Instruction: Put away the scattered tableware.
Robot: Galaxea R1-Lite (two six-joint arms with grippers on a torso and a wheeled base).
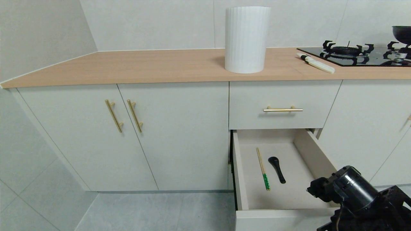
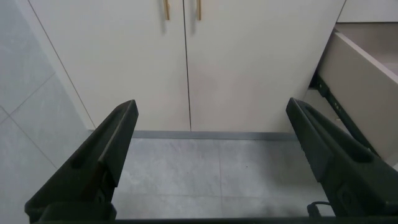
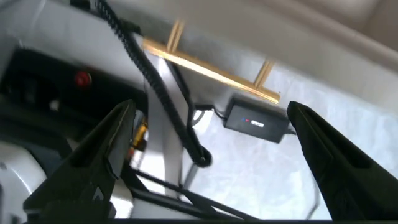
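Observation:
The lower drawer (image 1: 241, 175) stands pulled out. A pair of wooden chopsticks with green ends (image 1: 263, 168) and a black spoon (image 1: 277, 169) lie side by side on its floor. A white-handled knife (image 1: 316, 63) lies on the wooden countertop beside the stove. My right arm (image 1: 350, 188) is low at the drawer's front right corner. Its gripper (image 3: 211, 111) is open, with a gold bar handle (image 3: 211, 67) beyond the gap and nothing held. My left gripper (image 2: 211, 109) is open and empty, low above the floor, facing the cabinet doors.
A tall white ribbed canister (image 1: 246, 39) stands on the countertop (image 1: 144, 65). A black gas stove (image 1: 356, 54) with a dark pot (image 1: 403, 32) is at the far right. The upper drawer (image 1: 283, 110) and the double doors (image 1: 123, 115) are closed. Grey tiled floor (image 2: 205, 168) lies below.

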